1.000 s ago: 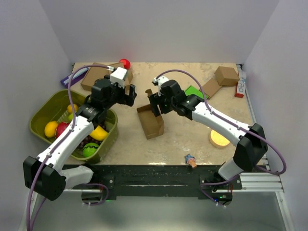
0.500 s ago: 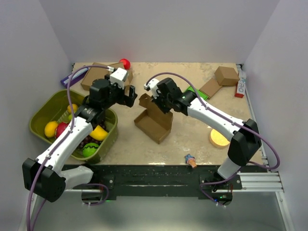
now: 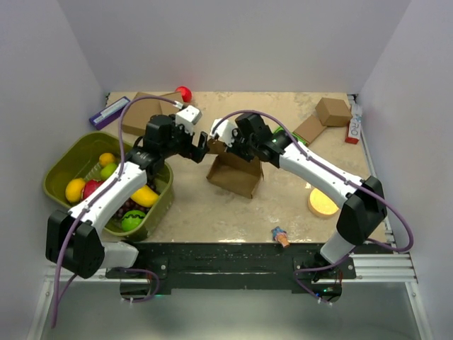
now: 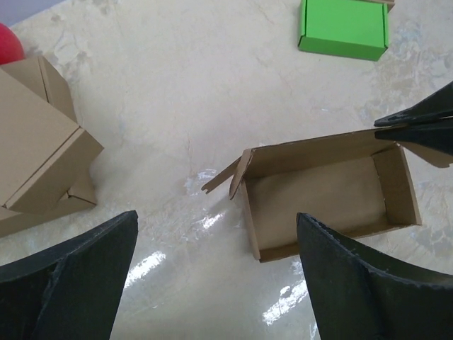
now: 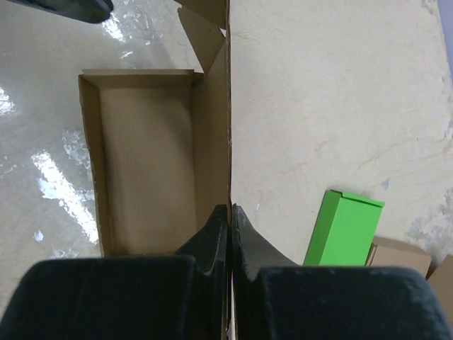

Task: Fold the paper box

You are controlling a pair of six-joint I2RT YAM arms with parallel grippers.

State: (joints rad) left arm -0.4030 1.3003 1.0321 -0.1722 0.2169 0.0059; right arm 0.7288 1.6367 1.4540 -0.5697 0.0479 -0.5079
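Note:
The paper box (image 3: pixel 233 176) is an open brown cardboard tray on the table's middle, with loose flaps at its left end. My right gripper (image 5: pixel 230 212) is shut on the box's long rear wall (image 5: pixel 212 142), one finger inside and one outside. In the left wrist view the box (image 4: pixel 318 195) lies ahead to the right, with the right gripper's fingers (image 4: pixel 417 127) on its far corner. My left gripper (image 4: pixel 216 227) hovers open over bare table just left of the box's flapped end, touching nothing. From above, both grippers (image 3: pixel 202 147) (image 3: pixel 228 144) meet at the box's back left.
A green box (image 3: pixel 287 134) lies behind the right arm. Stacked brown boxes (image 3: pixel 145 110) and a red ball (image 3: pixel 183 93) sit at back left. An olive bin (image 3: pixel 64 159) of fruit stands left. A small brown box (image 3: pixel 333 111), an orange disc (image 3: pixel 322 203) and a small toy (image 3: pixel 280 236) are right.
My right gripper has shut on the box's wall and swung the box round to lie across the table. The left gripper has moved right, toward the box's flapped end.

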